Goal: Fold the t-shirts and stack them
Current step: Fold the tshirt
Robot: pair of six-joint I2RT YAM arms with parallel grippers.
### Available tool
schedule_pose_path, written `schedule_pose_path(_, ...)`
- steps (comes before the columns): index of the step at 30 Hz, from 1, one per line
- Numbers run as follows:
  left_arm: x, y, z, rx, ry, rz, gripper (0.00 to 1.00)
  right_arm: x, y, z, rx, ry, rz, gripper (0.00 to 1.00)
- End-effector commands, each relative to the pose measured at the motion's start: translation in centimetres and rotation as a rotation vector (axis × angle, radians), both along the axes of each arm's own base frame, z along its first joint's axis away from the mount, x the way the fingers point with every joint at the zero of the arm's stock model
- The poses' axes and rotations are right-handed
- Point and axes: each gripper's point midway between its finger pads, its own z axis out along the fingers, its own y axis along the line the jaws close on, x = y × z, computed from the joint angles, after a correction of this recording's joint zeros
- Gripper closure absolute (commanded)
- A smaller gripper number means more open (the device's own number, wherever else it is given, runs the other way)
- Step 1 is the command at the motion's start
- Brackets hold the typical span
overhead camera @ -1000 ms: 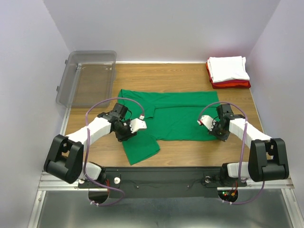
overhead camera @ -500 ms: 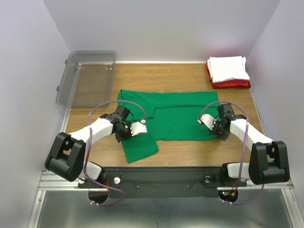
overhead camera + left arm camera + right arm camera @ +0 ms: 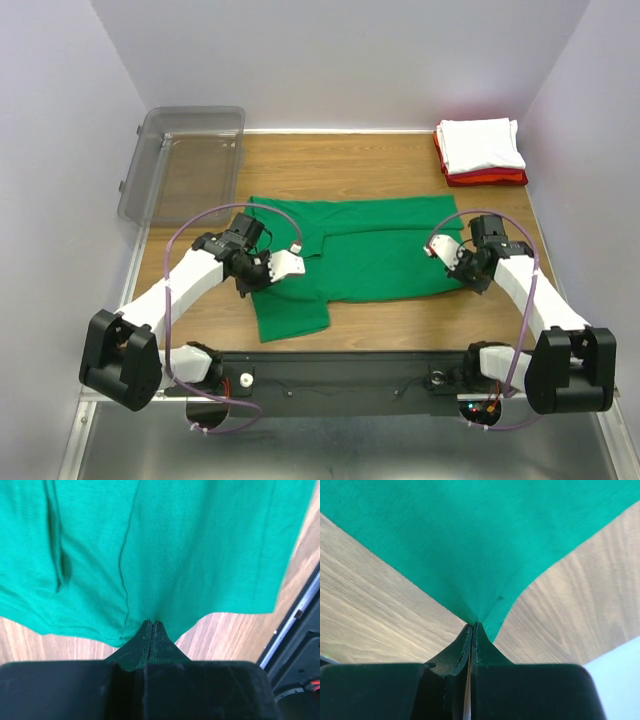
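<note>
Lying across the middle of the bench, long axis running from the left edge toward the right edge, the green t-shirt is recorded as spread flat and partly folded, with one flap hanging toward the near edge.

Left hand: closed tight, the shirt's left-side edge clamped between the tips.

Right hand: closed likewise, the shirt's near right corner gripped.

One hand is set at each end of the long axis, so the cloth is held between them; neither arm is judged nearer.

White t-shirt: folded, stacked on the folded red t-shirt at the far right corner.

Grey bin: at the far left corner, apart from the shirts.

The next fold is judged to call for both ends being lifted together.
</note>
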Motion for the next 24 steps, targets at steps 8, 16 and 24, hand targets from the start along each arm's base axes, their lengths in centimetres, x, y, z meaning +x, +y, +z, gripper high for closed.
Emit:
schedule_pose_path(8, 5.3, -0.3, 5.4, -0.11, -0.019, 0.077, 1.0, 5.7, -0.7, 3.5, 0.03, -0.053, 0.011, 1.0)
schedule_pose_path(16, 11.5, -0.3, 6.6, -0.143, -0.036, 0.123, 1.0, 10.7, -0.7, 3.4, 0.045, -0.026, 0.023, 0.99)
schedule_pose_path(24, 15.9, -0.4, 5.8, -0.132, -0.024, 0.138, 1.0, 16.2, -1.0, 3.5, 0.046, -0.038, 0.031, 0.99)
